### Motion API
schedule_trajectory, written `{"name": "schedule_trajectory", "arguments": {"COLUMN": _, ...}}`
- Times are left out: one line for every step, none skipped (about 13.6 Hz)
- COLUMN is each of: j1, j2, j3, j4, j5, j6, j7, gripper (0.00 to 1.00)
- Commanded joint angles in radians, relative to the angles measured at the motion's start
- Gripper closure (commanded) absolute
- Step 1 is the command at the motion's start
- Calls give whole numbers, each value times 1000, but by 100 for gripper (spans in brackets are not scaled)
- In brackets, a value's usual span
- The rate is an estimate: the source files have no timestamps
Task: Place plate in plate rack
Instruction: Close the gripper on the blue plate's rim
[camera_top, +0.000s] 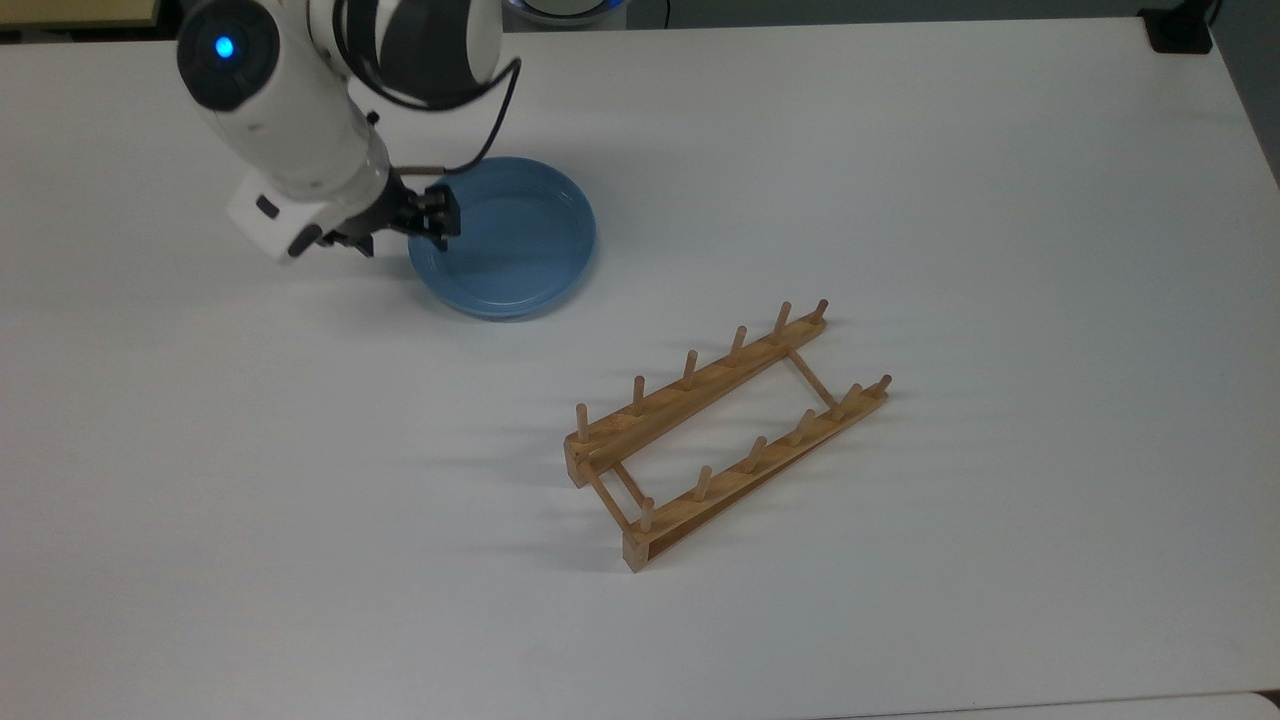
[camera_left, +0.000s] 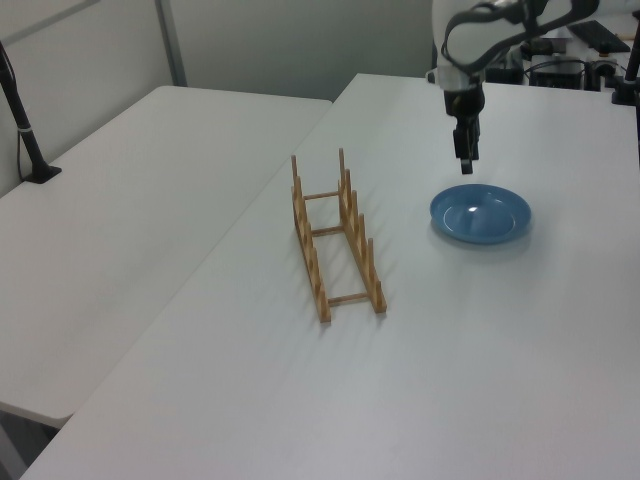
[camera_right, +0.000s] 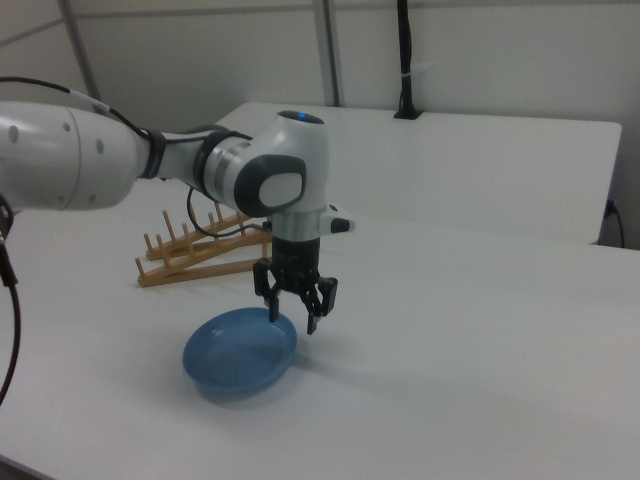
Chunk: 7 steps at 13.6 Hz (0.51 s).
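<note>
I see my two-finger gripper (camera_right: 294, 314) with jaws apart straddling the rim of the round glossy light-blue plate (camera_top: 510, 240), which lies flat beneath them. It looks stiff, slippery and breakable; I'd pinch that raised rim. The light-brown wooden plate rack (camera_top: 722, 432) stands well apart.

No text, label, brand, number or sign can be read on anything in these views.
</note>
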Motion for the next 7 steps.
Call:
{"name": "schedule_trajectory", "arguments": {"j1": 24, "j2": 43, "j3": -9, "j4": 2, "j5": -40, "j6": 40, "j7": -16, "gripper": 40}}
{"name": "schedule_trajectory", "arguments": {"j1": 27, "j2": 48, "j3": -6, "j4": -1, "j5": -41, "j6": 54, "j7": -16, "gripper": 46}}
{"name": "schedule_trajectory", "arguments": {"j1": 29, "j2": 54, "j3": -4, "j4": -3, "j5": -41, "j6": 60, "j7": -16, "gripper": 49}}
{"name": "schedule_trajectory", "arguments": {"j1": 29, "j2": 58, "j3": -1, "j4": -4, "j5": -41, "j6": 65, "j7": -13, "gripper": 50}}
{"name": "schedule_trajectory", "arguments": {"j1": 30, "j2": 63, "j3": 0, "j4": -4, "j5": -41, "j6": 69, "j7": -12, "gripper": 51}}
{"name": "schedule_trajectory", "arguments": {"j1": 33, "j2": 66, "j3": 3, "j4": -4, "j5": -41, "j6": 71, "j7": -12, "gripper": 55}}
{"name": "schedule_trajectory", "arguments": {"j1": 39, "j2": 71, "j3": 5, "j4": -4, "j5": -41, "j6": 72, "j7": -10, "gripper": 55}}
